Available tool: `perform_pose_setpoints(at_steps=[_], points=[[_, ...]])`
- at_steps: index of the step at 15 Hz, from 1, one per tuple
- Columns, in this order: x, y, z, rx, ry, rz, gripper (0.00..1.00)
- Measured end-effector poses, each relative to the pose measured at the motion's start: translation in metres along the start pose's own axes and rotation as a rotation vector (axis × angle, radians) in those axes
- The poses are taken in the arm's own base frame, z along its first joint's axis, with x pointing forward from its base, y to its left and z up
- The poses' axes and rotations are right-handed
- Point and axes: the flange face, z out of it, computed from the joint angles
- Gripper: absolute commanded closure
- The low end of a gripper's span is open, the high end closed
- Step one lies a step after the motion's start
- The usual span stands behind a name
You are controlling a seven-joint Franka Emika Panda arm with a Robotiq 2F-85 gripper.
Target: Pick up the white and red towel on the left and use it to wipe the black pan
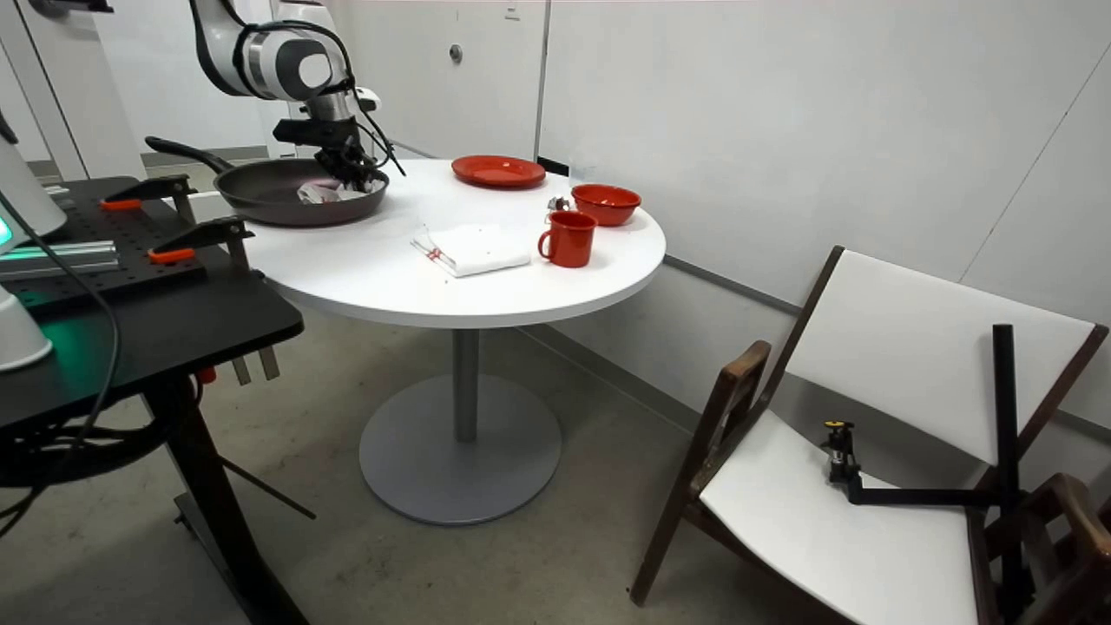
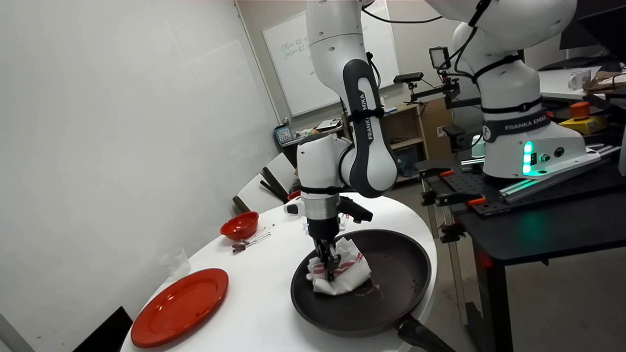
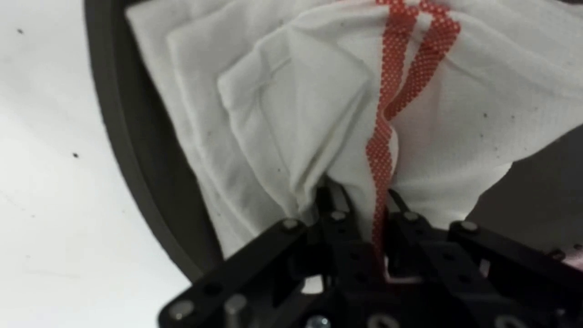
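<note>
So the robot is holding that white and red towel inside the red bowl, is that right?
Not quite: the gripper is holding the white and red towel inside the black pan, as both exterior views show. The red bowl stands apart from the pan.

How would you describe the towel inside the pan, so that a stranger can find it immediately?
On the round white table stands a wide black pan. Inside it lies the crumpled white towel with red stripes. A folded white cloth lies flat on the table itself, but only this towel is pinched between the robot's fingers.
</note>
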Motion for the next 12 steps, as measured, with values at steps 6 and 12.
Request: perform_pose_setpoints(at_steps=[6,12], points=[[-0.026,0.019,-0.005,-0.004,0.026,0.085,0.95],[-0.036,0.007,-0.008,0.05,0.05,0.017,0.95]])
